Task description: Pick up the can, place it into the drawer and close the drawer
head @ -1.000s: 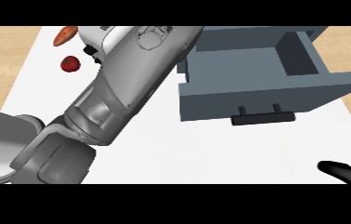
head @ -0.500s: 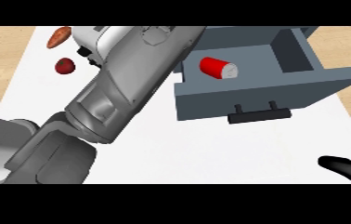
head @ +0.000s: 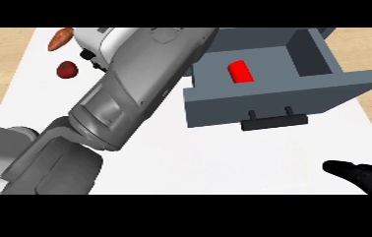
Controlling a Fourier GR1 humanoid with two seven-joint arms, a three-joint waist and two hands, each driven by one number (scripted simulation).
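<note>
Head view: can [head: 240, 72] lies on its side in open drawer [head: 276, 98], long axis front-to-back, so we reckon closing's next w/ handle [head: 274, 123] up-left of right hand [head: 352, 174] (relaxed open, empty); left hand out of frame, can't tell.

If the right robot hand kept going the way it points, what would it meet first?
Pointing up-left, the right robot hand crosses bare counter first; next likely the drawer's handle, though depth is unclear.
</note>
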